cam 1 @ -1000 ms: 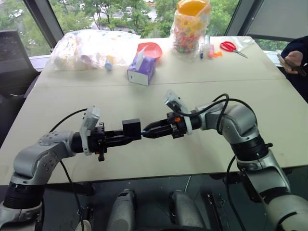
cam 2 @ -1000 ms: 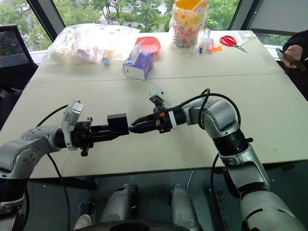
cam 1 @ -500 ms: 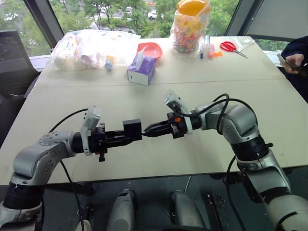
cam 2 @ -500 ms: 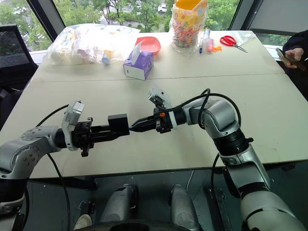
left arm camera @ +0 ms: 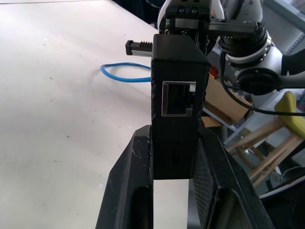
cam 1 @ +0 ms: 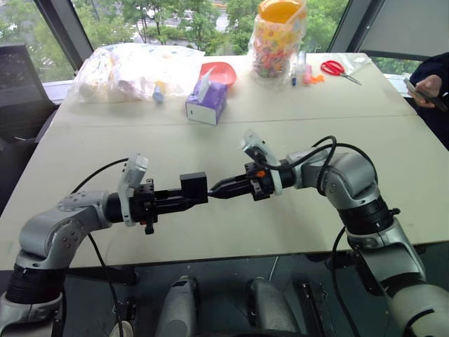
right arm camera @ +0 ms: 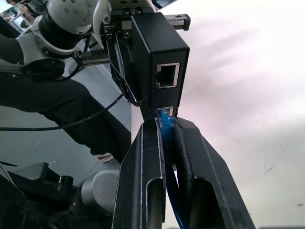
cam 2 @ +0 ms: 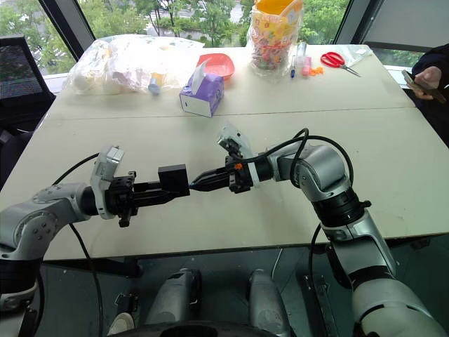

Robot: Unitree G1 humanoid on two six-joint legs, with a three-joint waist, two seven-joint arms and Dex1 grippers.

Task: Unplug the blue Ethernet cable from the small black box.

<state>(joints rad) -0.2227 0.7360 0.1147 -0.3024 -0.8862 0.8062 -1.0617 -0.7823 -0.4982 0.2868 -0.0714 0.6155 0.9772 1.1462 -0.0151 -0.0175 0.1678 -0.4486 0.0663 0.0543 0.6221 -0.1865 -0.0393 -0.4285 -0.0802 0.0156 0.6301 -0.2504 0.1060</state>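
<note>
Tabletop: one box (cam 1: 192, 188) (cable (right arm camera: 167, 125) seemingly plugged).

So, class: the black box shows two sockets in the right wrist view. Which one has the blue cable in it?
The lower socket, right at the right gripper tips, holds the blue cable; the upper socket on the black box is empty.

The left gripper (left arm camera: 174, 157) is clamping the small black box (left arm camera: 177, 102) between its two black fingers (left arm camera: 128, 191), which are pressing against the box's opposite sides. The box is standing upright above the beige table (left arm camera: 57, 109), showing an empty, metal-rimmed socket (left arm camera: 178, 98) on the face turned toward the camera. Behind the box, the right gripper (left arm camera: 188, 14) is sitting close against its far side. A loop of the blue Ethernet cable (left arm camera: 121, 76) is hanging over the table beyond the box.
</note>
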